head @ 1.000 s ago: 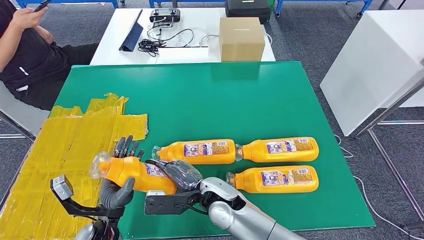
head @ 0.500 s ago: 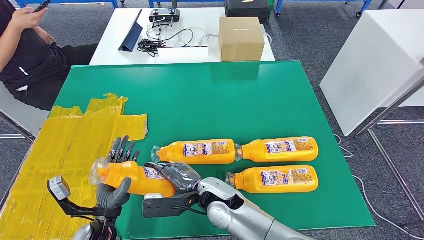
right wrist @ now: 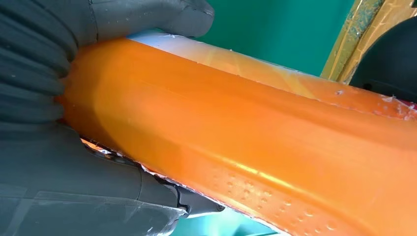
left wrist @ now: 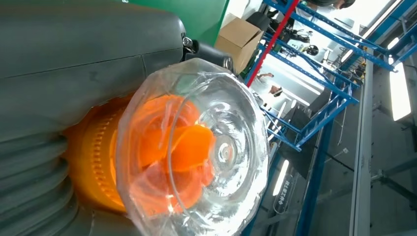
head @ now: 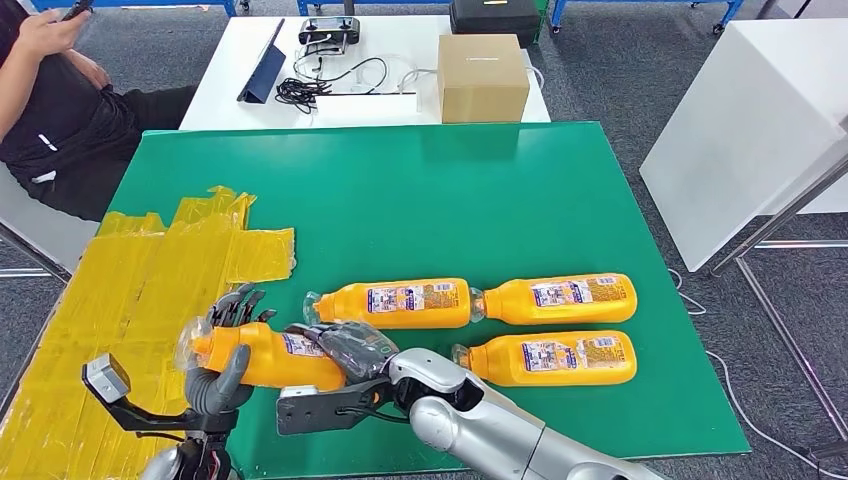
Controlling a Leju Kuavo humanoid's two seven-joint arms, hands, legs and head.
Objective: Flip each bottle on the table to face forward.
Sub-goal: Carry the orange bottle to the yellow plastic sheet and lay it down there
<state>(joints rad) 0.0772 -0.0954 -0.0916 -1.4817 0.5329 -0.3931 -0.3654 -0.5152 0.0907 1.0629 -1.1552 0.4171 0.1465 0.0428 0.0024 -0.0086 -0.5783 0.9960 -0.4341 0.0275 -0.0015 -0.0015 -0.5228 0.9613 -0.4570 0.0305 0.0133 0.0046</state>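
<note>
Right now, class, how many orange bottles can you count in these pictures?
4. One bottle is held by the right hand, and the left hand is closing on it. Three lie on the green table: one in the middle, one far right, one near right.

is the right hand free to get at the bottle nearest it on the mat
Probably not yet: the right hand grips the held bottle, and the left hand is still closing on it. The near-right bottle lies unobstructed.
</note>
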